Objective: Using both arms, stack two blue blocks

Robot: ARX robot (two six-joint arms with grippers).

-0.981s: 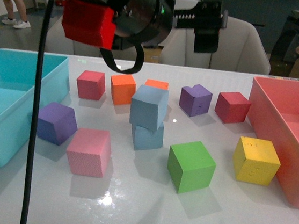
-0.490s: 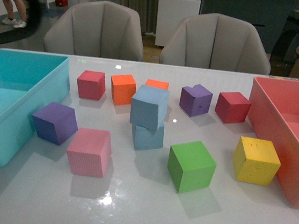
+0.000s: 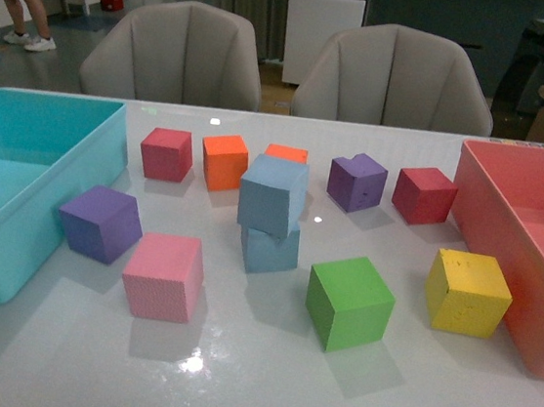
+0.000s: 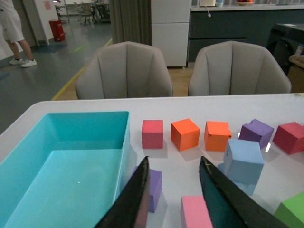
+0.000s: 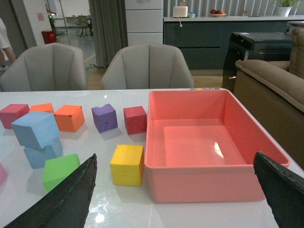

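Two pale blue blocks stand stacked at the table's middle: the upper blue block (image 3: 272, 195) sits skewed and tilted on the lower blue block (image 3: 270, 248). The stack also shows in the left wrist view (image 4: 243, 160) and in the right wrist view (image 5: 36, 129). Neither arm shows in the front view. My left gripper (image 4: 173, 194) is open and empty, high above the table between the turquoise bin and the stack. My right gripper (image 5: 175, 190) is wide open and empty, above the table's right side before the pink bin.
A turquoise bin (image 3: 13, 233) stands at the left, a pink bin (image 3: 533, 243) at the right. Around the stack lie purple (image 3: 101, 223), pink (image 3: 162, 276), green (image 3: 349, 302), yellow (image 3: 467, 292), red (image 3: 166, 153), orange (image 3: 223, 161) and other cubes. Two chairs stand behind the table.
The black arm that filled the upper front view a second ago has drawn out of view. The stacked blue blocks have not moved.
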